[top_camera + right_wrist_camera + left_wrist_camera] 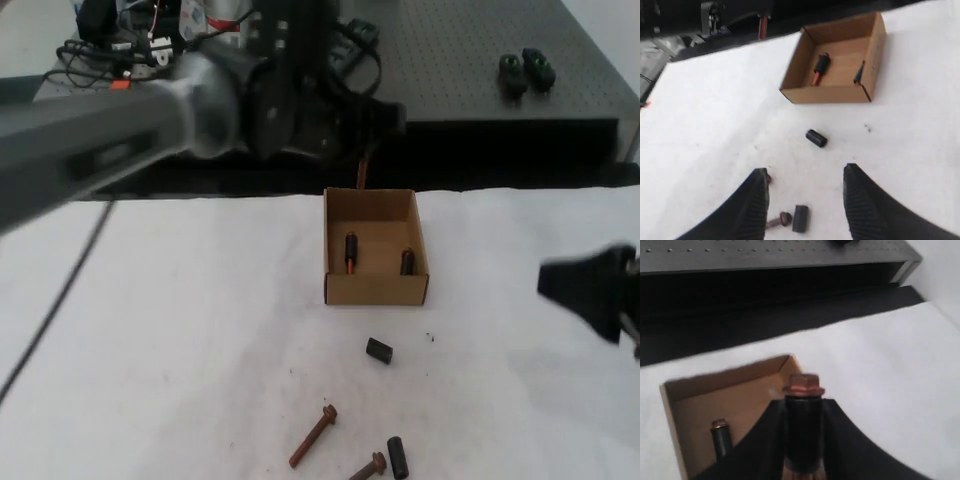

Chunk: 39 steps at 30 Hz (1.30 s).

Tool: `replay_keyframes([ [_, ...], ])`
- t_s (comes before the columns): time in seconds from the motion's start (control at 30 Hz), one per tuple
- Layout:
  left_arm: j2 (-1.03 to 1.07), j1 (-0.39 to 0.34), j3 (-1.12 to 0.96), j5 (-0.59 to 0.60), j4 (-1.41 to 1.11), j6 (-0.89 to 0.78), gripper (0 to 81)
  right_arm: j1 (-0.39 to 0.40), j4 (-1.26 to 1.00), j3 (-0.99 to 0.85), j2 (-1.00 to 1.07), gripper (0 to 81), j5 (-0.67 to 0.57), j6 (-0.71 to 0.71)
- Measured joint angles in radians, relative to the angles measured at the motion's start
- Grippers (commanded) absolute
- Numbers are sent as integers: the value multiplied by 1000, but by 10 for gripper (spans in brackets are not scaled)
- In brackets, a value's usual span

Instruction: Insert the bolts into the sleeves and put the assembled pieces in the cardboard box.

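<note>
Your left pincer (803,412) is clamped on an assembled piece (803,386): black sleeve between the fingers, copper bolt head sticking out past them. In the high view the piece's copper end hangs just behind the far wall of the box (376,290), clear of it.

The box sits open on the white table (180,330). Two pieces lie in it: one (351,250) left of centre, one (407,262) by the right wall.

Your right pincer (805,197) is wide and holds nothing. It's over the table's right side, well apart from the box.

Between its fingers you see a sleeve (800,218) with a bolt (777,221) just beside it. A second bolt (313,437) lies near them, to the left. Another sleeve (816,138) lies alone between that group and the box.
</note>
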Motion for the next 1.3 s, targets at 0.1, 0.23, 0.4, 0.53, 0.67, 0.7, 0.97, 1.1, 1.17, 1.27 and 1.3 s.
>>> replay_keyframes([
  [0.1,85,0,-102,-13,74,12,6,-2,120,0,-2,351,52,-42],
  [0.23,181,0,-209,-32,155,35,6,-2,189,0,-2,351,94,-58],
  [0.4,281,-9,-273,-85,234,96,6,-2,196,0,-2,351,98,-64],
  [0.53,299,-26,-276,-108,249,118,6,-2,196,0,-2,351,100,-64],
  [0.67,314,-45,-278,-113,249,129,26,-2,196,0,-2,351,100,-64],
  [0.7,314,-46,-278,-113,249,132,55,-2,196,0,-2,351,100,-64],
  [0.97,334,-54,-278,-125,247,119,258,-2,260,0,-2,351,100,-108],
  [1.1,334,-52,-282,-127,242,113,258,77,283,0,71,351,138,-144],
  [1.17,334,-52,-285,-127,249,113,258,170,258,-2,164,351,185,-171],
  [1.27,325,-52,-286,-127,269,111,258,322,248,-129,504,351,281,-271],
  [1.3,317,-52,-286,-127,282,111,258,336,245,-172,568,351,290,-294],
])
